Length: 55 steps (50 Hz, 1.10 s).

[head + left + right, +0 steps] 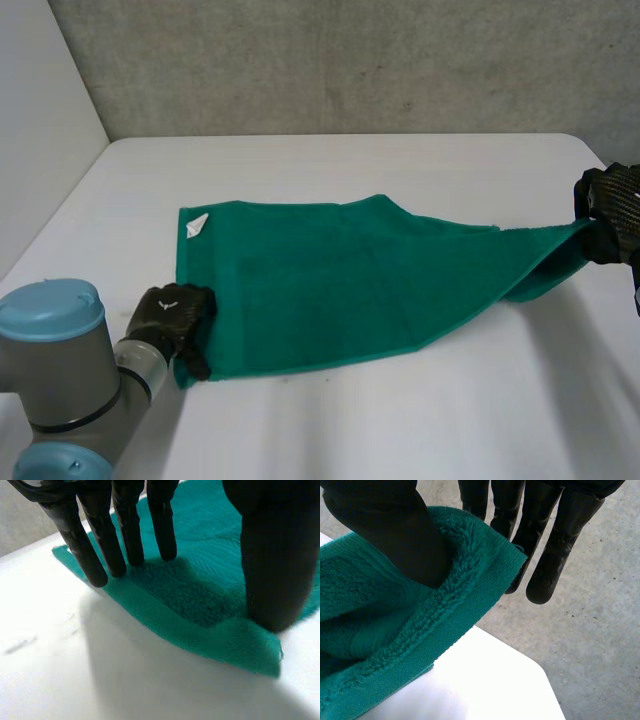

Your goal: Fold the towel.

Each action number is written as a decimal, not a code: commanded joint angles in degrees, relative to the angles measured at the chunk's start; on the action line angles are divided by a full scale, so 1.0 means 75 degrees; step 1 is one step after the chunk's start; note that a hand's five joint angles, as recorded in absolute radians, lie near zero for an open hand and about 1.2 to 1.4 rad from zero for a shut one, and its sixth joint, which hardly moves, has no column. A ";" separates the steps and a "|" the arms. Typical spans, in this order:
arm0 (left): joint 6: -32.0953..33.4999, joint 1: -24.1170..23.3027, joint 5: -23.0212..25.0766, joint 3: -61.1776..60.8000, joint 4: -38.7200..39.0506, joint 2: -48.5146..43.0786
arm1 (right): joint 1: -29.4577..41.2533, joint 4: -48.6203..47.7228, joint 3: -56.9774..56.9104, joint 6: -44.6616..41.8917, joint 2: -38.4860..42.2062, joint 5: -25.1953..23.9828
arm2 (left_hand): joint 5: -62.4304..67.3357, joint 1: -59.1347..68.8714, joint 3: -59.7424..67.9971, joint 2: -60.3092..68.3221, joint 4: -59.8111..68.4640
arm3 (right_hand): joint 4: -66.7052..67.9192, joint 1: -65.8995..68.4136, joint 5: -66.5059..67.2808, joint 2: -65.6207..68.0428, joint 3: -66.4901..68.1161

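White table (330, 430) — green towel (330, 280) soft, limp, best held by corners; my right hand (612, 212) pinches one lifted corner, left hand (172, 315) presses another, fingers straight.

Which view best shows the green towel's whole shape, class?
The head view: the whole towel lies spread on the table, its right end lifted. The left wrist view shows its near corner pressed by the left hand; the right wrist view shows a corner pinched by the right hand.
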 commanded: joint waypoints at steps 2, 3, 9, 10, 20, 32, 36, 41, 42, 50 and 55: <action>0.0003 0.0011 -0.0001 0.0191 0.0385 -0.0030 | 0.0000 0.0000 0.0001 0.0001 0.0000 0.0000 | 0.3136 0.2404 0.2473 0.2482 0.2452 | 0.1550 0.3148 0.1825 0.1656 0.1637; 0.0003 0.0022 -0.0001 0.0203 0.0432 -0.0064 | 0.0000 0.0000 0.0001 0.0001 0.0000 0.0000 | 0.3563 0.2830 0.2899 0.2908 0.2879 | 0.1550 0.3148 0.1825 0.1656 0.1637; 0.0015 0.0034 -0.0001 0.0425 0.0631 -0.0380 | 0.0000 0.0000 0.0013 -0.0011 0.0000 0.0000 | 0.5733 0.5000 0.5069 0.5078 0.5049 | 0.1550 0.3148 0.1825 0.1656 0.1637; 0.0015 0.0034 -0.0001 0.0449 0.0631 -0.0416 | 0.0000 0.0000 0.0013 -0.0011 0.0000 0.0000 | 0.6253 0.5521 0.5590 0.5599 0.5569 | 0.1550 0.3148 0.1825 0.1656 0.1637; 0.0285 0.0304 0.0023 0.0251 0.0631 0.0028 | 0.0000 0.0000 0.0024 0.0001 -0.0012 0.0000 | 0.7108 0.6375 0.6444 0.6453 0.6424 | 0.1550 0.3148 0.1825 0.1656 0.1637; 0.0366 0.0385 0.0046 -0.0500 0.0200 0.1736 | 0.0012 0.0491 -0.0233 -0.0385 -0.0199 -0.0175 | 0.7108 0.6375 0.6444 0.6453 0.6424 | 0.1550 0.3148 0.1825 0.1656 0.1637; 0.0542 0.0549 0.0023 -0.0465 -0.0515 0.2687 | 0.0012 0.1357 -0.0561 -0.0924 -0.0550 -0.0421 | 0.7108 0.6375 0.6444 0.6453 0.6424 | 0.1550 0.3148 0.1825 0.1656 0.1637; 0.0894 0.0936 0.0046 -0.0383 -0.2156 0.4515 | -0.0035 0.3454 -0.1275 -0.1861 -0.0996 -0.0750 | 0.7108 0.6375 0.6444 0.6453 0.6424 | 0.1550 0.3148 0.1825 0.1656 0.1637; 0.0917 0.0960 0.0058 -0.0360 -0.2355 0.4749 | -0.0035 0.4153 -0.1497 -0.2129 -0.1124 -0.0785 | 0.7108 0.6375 0.6444 0.6453 0.6424 | 0.1550 0.3148 0.1825 0.1656 0.1637; 0.1631 0.1030 0.0070 -0.0429 -0.3798 0.5912 | -0.0082 0.6899 -0.1839 -0.4166 -0.1418 -0.0821 | 0.7108 0.6375 0.6444 0.6453 0.6424 | 0.1550 0.3148 0.1825 0.1656 0.1637; 0.1937 0.1252 0.0070 -0.0757 -0.3729 0.5597 | -0.0059 0.7031 -0.1698 -0.5038 -0.1383 -0.0797 | 0.7108 0.6375 0.6444 0.6453 0.6424 | 0.1550 0.3148 0.1825 0.1656 0.1637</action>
